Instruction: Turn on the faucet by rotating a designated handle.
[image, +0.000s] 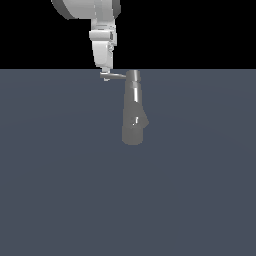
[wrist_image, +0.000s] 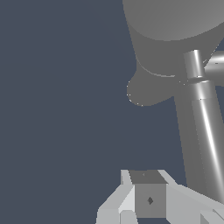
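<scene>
The faucet (image: 133, 112) is a glossy grey column lying on the dark blue-grey ground. It is narrow at the far end and widens to a rounded stubby end. The handle (image: 116, 76) is a thin grey rod sticking from the narrow end toward the exterior view's left. My gripper (image: 106, 74) comes down from above with its fingertips at the handle's free end. I see no gap between the fingers and nothing is held between them. In the wrist view the fingers (wrist_image: 150, 200) sit beside the long shiny handle (wrist_image: 209, 140). The thick faucet body (wrist_image: 170, 30) lies beyond.
The flat blue-grey ground (image: 60, 175) spreads all around the faucet. The white arm (image: 102, 35) reaches down from the top edge of the exterior view. A black background lies behind it.
</scene>
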